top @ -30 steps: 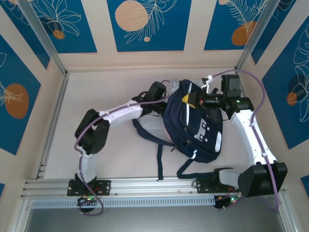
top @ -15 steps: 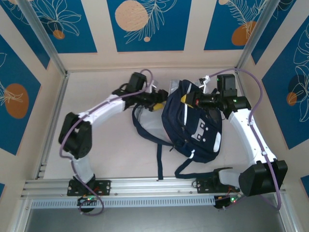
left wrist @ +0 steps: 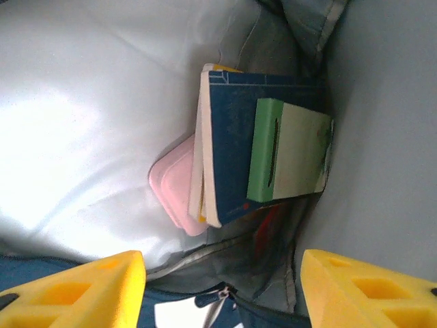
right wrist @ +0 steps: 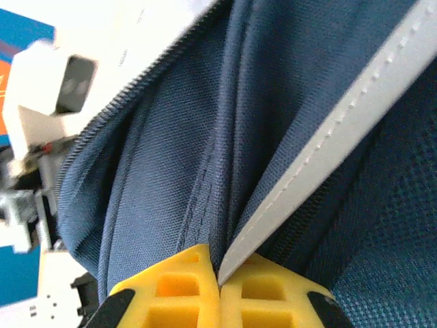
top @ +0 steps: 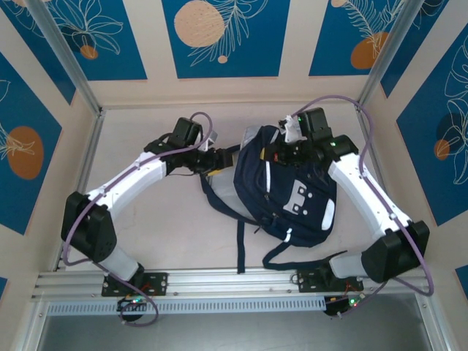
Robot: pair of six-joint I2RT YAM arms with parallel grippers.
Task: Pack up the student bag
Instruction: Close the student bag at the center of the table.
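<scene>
The student bag (top: 292, 191), navy with thin white stripes, lies in the middle of the table with its mouth toward the left. My right gripper (top: 282, 153) is shut on the bag's top edge; in the right wrist view its yellow pads (right wrist: 220, 287) pinch navy fabric beside a white stripe (right wrist: 328, 143). My left gripper (top: 219, 159) hovers open just outside the mouth. Between its spread yellow fingers (left wrist: 75, 290) I look into the grey lining at a navy book (left wrist: 235, 147), a green and white box (left wrist: 290, 150) on top of it, and a pink case (left wrist: 174, 188) beneath.
Dark straps (top: 241, 245) trail from the bag toward the near rail (top: 234, 278). Patterned blue walls close in the pale table (top: 146, 219) at the back and both sides. The bag's zipper edge (left wrist: 218, 301) sits just below the left fingers.
My left gripper has opened and drawn back leftward out of the bag's mouth, its elbow swinging outward. The right gripper, still shut on the bag, has pulled its top edge to the left.
</scene>
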